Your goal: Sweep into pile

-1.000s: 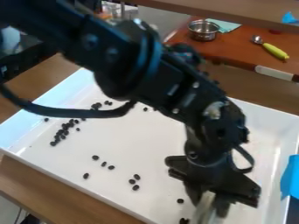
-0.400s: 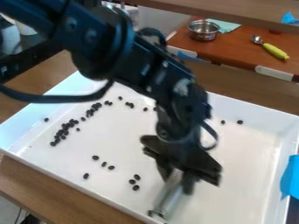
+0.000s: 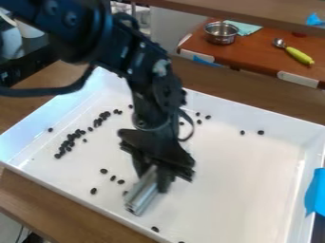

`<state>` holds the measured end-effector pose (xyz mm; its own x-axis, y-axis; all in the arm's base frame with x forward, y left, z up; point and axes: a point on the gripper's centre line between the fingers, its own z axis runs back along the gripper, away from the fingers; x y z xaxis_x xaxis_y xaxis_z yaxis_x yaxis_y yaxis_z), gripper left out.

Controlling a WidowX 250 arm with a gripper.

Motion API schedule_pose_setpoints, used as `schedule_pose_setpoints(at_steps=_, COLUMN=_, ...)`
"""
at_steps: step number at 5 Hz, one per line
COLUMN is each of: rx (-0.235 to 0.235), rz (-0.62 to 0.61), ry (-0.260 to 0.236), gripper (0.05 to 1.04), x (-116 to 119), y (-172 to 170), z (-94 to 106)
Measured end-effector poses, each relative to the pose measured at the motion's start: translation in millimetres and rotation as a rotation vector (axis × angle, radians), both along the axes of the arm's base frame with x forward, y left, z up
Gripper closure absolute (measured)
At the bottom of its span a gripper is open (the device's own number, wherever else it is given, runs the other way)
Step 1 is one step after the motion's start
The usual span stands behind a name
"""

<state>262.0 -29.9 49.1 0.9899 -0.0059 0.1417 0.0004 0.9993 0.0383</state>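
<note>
The gripper [image 3: 155,178] hangs low over the front middle of the white tray [image 3: 254,175], shut on a silvery metal cylinder [image 3: 142,195] that slants down to the left, its lower end at the tray floor. Small dark beans lie scattered in the tray. A dense curved line of beans [image 3: 71,136] runs along the left side. A few loose beans [image 3: 113,178] are just left of the cylinder, and one dark bean [image 3: 155,229] lies near the front wall. Two more beans [image 3: 260,132] rest at the back right. The arm covers part of the tray's back middle.
Blue tape [image 3: 313,192] covers part of the tray's right rim. Behind the tray, a red-brown toy counter [image 3: 254,54] holds a small metal pot [image 3: 221,33] and a spoon with a yellow handle [image 3: 298,55]. Dark equipment stands at the upper left.
The gripper has moved left across the tray with the cylinder. Beans near the front right have shifted or become hidden, and beans at the back have come into sight.
</note>
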Motion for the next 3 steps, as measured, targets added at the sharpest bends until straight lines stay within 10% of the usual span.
schedule_pose_setpoints(at_steps=3, rx=0.006, rz=0.028, ry=0.01, gripper=0.704, x=-5.3, y=88.2, z=1.0)
